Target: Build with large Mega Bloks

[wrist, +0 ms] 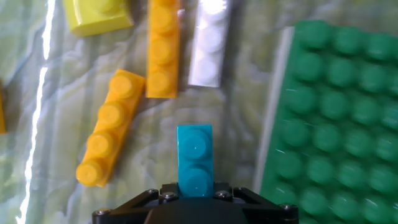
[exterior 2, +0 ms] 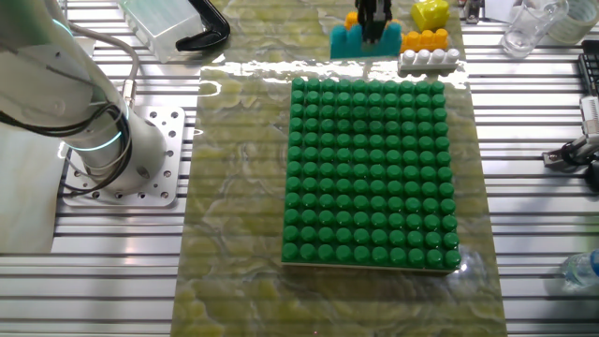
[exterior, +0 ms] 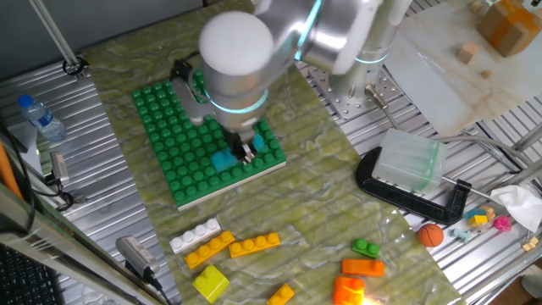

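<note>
My gripper (exterior: 244,151) is shut on a cyan Mega Blok (exterior: 224,159) and holds it in the air by the near edge of the green studded baseplate (exterior: 182,127). In the other fixed view the gripper (exterior 2: 374,19) and the cyan brick (exterior 2: 360,39) hang just past the baseplate's (exterior 2: 370,168) far edge. In the hand view the cyan brick (wrist: 194,158) sticks out of the gripper (wrist: 194,186) over the mat, left of the baseplate (wrist: 336,112). Below lie a white bar (wrist: 208,46), two yellow-orange bars (wrist: 163,46) (wrist: 111,127) and a yellow brick (wrist: 99,14).
More loose bricks lie on the mat's front: white (exterior: 195,235), yellow-orange (exterior: 254,245), yellow (exterior: 211,282), green (exterior: 366,248), orange (exterior: 362,268). A black clamp (exterior: 406,193) with a clear box (exterior: 409,161) stands at the right. A water bottle (exterior: 41,119) lies at the left.
</note>
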`<act>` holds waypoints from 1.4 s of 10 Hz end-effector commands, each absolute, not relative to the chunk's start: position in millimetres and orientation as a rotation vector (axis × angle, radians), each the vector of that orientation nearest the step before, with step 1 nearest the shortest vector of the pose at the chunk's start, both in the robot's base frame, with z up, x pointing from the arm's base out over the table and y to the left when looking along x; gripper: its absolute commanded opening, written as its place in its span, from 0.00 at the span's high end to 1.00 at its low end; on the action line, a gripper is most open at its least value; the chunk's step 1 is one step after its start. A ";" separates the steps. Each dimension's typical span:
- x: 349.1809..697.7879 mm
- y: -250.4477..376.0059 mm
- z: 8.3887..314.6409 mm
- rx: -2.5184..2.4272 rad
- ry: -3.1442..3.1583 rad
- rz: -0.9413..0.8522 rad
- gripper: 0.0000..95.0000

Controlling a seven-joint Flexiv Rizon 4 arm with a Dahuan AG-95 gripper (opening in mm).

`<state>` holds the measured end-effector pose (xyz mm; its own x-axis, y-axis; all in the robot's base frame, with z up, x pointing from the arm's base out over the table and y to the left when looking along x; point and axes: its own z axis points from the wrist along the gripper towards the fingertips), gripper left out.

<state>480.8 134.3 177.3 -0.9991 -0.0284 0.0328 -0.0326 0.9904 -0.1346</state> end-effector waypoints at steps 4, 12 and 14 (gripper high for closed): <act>488.2 96.6 136.0 -0.014 -3.093 0.189 1.00; 480.4 63.5 133.2 0.025 -3.102 0.181 1.00; 480.2 57.0 128.8 0.028 -3.100 0.142 1.00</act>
<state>478.1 56.6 133.1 -0.9991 -0.0129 0.0405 -0.0168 0.9950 -0.0981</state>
